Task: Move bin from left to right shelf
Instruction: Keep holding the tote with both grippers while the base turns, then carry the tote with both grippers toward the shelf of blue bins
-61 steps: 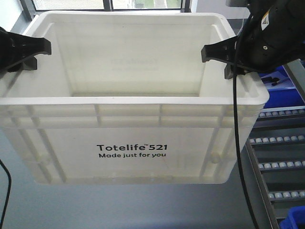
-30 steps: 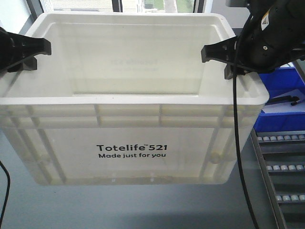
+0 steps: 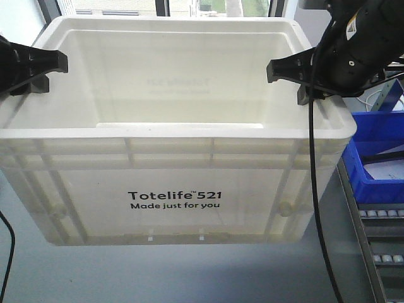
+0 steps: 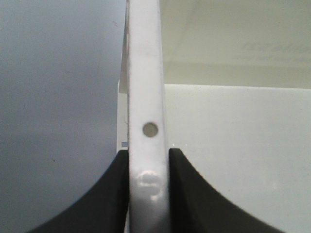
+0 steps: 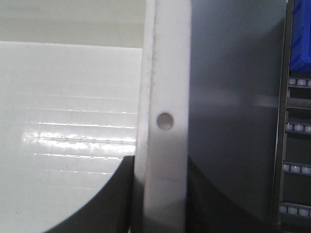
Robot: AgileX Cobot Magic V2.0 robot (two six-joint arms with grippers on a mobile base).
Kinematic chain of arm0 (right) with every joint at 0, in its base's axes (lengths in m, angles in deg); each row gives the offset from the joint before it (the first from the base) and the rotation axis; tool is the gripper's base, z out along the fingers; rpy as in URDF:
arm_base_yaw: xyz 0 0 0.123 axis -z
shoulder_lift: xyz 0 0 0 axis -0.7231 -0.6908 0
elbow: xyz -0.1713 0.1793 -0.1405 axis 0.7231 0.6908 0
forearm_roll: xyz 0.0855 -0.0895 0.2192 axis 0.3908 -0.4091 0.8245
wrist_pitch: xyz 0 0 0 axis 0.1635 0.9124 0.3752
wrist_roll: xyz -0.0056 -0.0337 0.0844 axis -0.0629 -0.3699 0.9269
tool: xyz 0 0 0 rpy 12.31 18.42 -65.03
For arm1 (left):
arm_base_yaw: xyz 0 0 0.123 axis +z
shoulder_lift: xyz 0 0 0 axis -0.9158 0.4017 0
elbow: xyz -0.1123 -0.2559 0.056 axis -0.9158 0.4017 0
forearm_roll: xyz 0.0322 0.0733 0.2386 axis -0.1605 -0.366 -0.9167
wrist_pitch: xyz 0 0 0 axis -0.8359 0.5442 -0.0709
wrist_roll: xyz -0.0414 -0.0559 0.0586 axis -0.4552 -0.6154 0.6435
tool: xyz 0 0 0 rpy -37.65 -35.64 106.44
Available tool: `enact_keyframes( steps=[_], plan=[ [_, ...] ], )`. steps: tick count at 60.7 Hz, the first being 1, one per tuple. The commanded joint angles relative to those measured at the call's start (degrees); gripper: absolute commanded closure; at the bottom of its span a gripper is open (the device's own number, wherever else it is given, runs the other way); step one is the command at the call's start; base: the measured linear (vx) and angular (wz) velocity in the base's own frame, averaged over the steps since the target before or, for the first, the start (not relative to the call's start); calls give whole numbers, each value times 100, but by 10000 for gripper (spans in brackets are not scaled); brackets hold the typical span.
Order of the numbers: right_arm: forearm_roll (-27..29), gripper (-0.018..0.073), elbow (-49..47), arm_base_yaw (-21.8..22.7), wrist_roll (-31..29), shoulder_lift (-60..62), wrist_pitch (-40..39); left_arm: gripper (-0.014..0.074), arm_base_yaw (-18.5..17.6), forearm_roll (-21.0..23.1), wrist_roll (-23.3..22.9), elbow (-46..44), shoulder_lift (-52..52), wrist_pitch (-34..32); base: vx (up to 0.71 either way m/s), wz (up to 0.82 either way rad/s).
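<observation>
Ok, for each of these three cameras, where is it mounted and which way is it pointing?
Front view: on the robot's body, above the bin, facing forward and down; both arms' black jaws show at its side rims.
Left wrist view: on the left arm, looking along the bin's left rim; its jaws pinch that rim.
Right wrist view: on the right arm, looking along the right rim; its jaws pinch it.
Shared: front and right wrist views both show the roller shelf.
</observation>
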Motion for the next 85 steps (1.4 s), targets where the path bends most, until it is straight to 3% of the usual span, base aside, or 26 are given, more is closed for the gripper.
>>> enact_keyframes(
  steps=[1,85],
  plan=[
    [-403,529,-212,46,-35,274,-326,542,-30,-209,61,-228,-221,-587,25,9],
    [-403,529,-212,46,-39,274,-325,542,-30,-209,61,-228,-221,-587,21,8]
  ],
)
